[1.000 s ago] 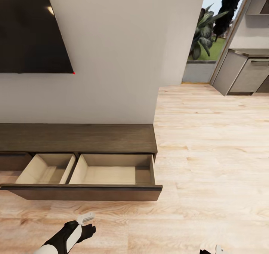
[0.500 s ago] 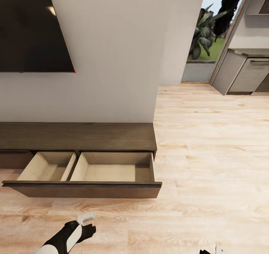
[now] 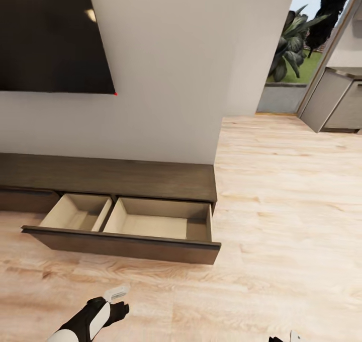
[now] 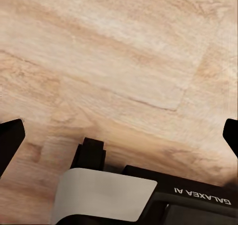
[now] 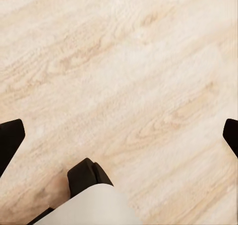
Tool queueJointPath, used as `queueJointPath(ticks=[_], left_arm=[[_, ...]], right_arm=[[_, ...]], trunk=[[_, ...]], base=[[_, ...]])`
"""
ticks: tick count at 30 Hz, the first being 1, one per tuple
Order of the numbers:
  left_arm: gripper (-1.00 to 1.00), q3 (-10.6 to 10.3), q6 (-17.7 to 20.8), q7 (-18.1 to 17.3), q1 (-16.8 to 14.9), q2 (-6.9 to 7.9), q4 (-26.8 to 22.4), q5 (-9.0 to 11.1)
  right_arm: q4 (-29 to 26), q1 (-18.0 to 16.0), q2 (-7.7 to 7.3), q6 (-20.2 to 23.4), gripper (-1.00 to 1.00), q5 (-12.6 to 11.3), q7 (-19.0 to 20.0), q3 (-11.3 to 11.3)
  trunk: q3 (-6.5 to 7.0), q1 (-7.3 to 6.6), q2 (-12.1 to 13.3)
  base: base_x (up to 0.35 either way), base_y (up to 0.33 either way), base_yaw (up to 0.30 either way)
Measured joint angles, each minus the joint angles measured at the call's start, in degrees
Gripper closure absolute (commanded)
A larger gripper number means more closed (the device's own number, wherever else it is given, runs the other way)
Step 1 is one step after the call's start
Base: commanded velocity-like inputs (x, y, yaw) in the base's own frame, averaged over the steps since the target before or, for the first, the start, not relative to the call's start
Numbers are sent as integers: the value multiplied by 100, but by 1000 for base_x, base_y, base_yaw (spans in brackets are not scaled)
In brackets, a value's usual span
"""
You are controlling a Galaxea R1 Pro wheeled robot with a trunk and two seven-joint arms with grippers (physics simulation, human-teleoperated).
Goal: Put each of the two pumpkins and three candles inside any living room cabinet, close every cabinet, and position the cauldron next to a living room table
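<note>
Rightward-shifted view—open cabinet lies beyond left pincer—well apart.

The cabinet stands against the wall, below the TV; its drawer (two compartments) juts forward over the floor.

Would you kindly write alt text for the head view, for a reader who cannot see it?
A low dark-brown cabinet against a white wall has one wide drawer pulled open, its two beige compartments empty. A wall TV hangs above, light plank floor spreads right, and the left gripper hangs low in front.
</note>
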Motion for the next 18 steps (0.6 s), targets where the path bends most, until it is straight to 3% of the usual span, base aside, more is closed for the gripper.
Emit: queueJointPath(ticks=[6, 18], left_arm=[[-100, 0, -1, 0, 0, -1, 3, 0], [-100, 0, -1, 4, 0, -1, 4, 0]], right_arm=[[0, 0, 0, 0, -100, 0, 0, 0], [0, 0, 0, 0, -100, 0, 0, 0]], trunk=[[0, 0, 0], [0, 0, 0]], base=[[-251, -6, 291], [-17, 0, 292]])
